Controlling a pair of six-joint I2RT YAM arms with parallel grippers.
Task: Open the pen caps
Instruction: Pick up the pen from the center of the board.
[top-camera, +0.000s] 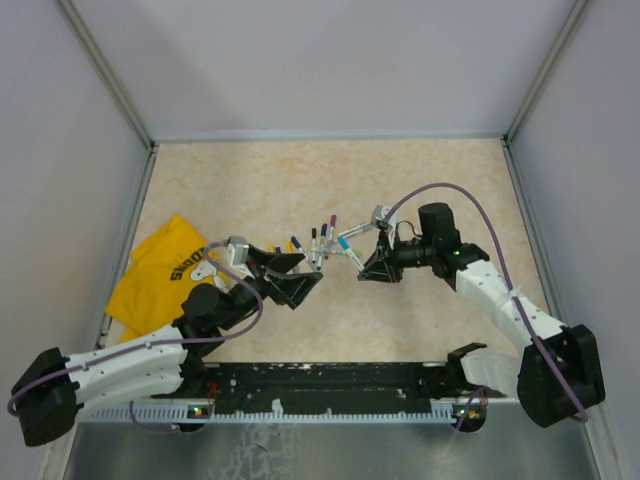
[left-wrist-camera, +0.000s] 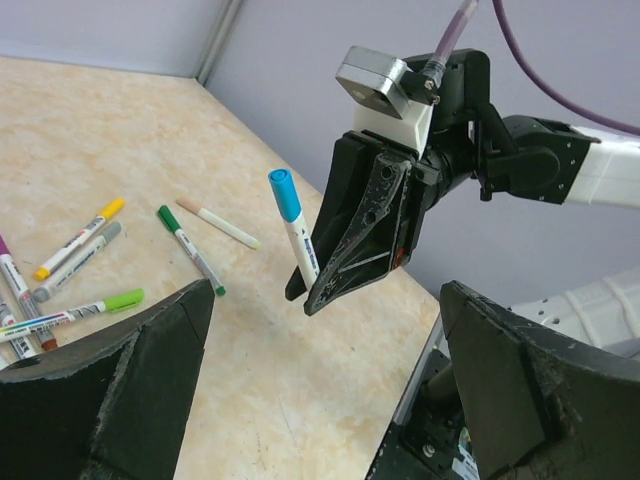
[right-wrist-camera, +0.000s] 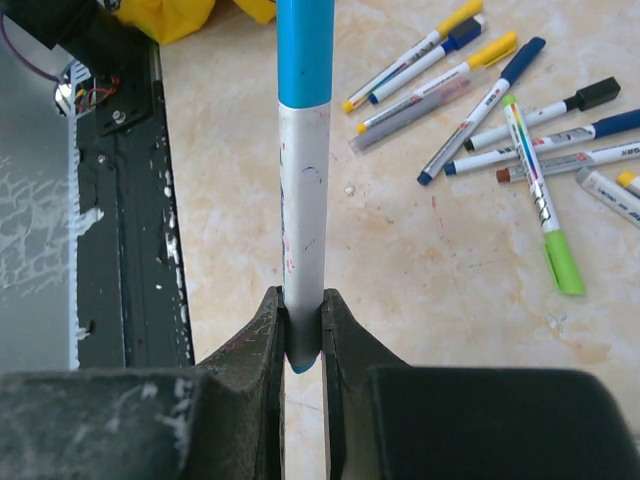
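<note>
While the jaws of the right gripper (right-wrist-camera: 303, 322) pinch the lower end of a white pen (right-wrist-camera: 303, 230), that pen stands straight toward twelve o'clock in the right wrist view. Its blue cap (right-wrist-camera: 305, 50) is seated on the far end, up off the worktop (right-wrist-camera: 430, 290). A sliver of blue shows at the pinched end, right down between the jaws.

Over to the left gripper (top-camera: 308, 274): its jaws are spread wide, one dark finger (left-wrist-camera: 130, 380) low at seven o'clock in its own camera and the other at five o'clock. The held pen hangs in the gap beyond them, touching neither, blue cap tilted to eleven o'clock.

From above, the two grippers face each other mid-worktop, left at nine o'clock, right at three.

Out on the surface, the loose pens (right-wrist-camera: 480, 110) lie scattered at about ten o'clock from the right gripper. They have yellow, dark blue, black and grey ends, all flat. One has a lime cap (right-wrist-camera: 565, 265) pointing to about three o'clock.

Farther out still, a yellow cloth (top-camera: 165, 270) lies crumpled at nine o'clock from the left gripper, against the side wall.
</note>
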